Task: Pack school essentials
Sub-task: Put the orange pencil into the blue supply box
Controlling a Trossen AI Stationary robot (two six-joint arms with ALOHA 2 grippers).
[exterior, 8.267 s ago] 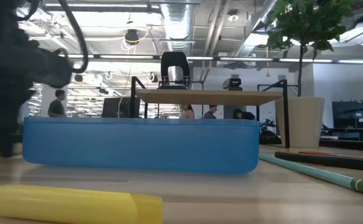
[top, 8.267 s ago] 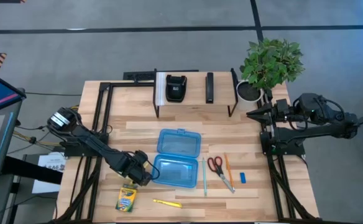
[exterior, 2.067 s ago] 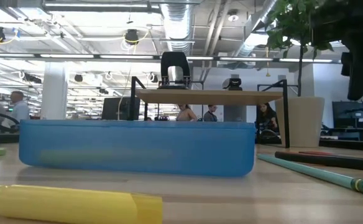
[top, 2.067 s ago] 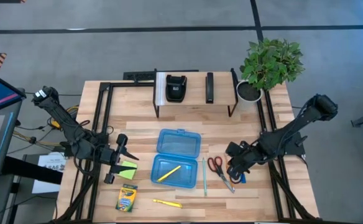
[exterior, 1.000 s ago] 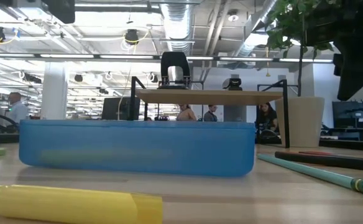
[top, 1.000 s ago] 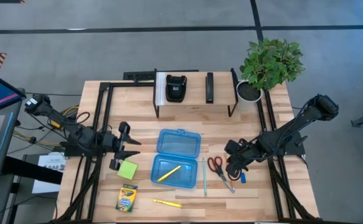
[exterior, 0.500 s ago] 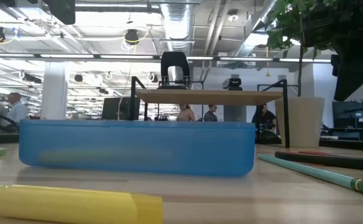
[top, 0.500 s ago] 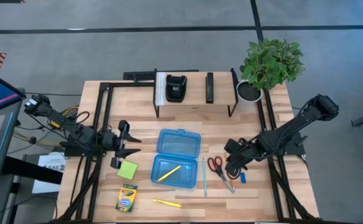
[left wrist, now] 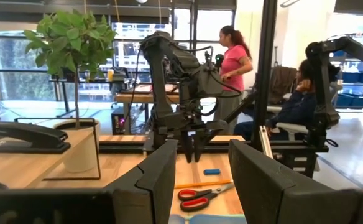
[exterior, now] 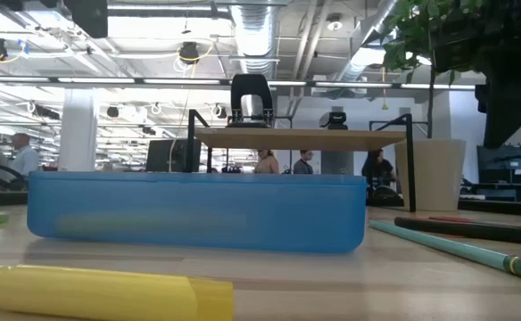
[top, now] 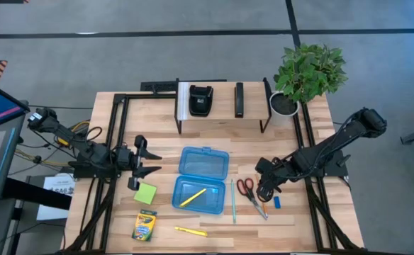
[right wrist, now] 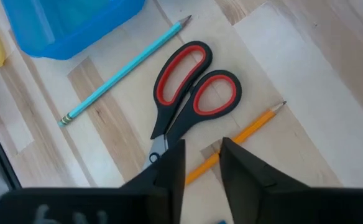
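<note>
I see the worktop [top: 214, 142] carrying the blue case [top: 201, 180]. The scissors [right wrist: 188, 93] and orange pencil [right wrist: 240, 140] lie beside it. The right pincer [right wrist: 201, 163] hovers above them, slightly parted, empty. The left pincer [top: 144, 164] is spread, empty, near the sticky-note pad [top: 145, 193].

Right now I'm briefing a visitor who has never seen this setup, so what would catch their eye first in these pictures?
Probably the open translucent blue case at the table's middle, a yellow highlighter lying in its tray. Next, the right gripper poised over the red-handled scissors and orange pencil to the case's right. The leafy potted plant at the far right corner also stands out.
</note>
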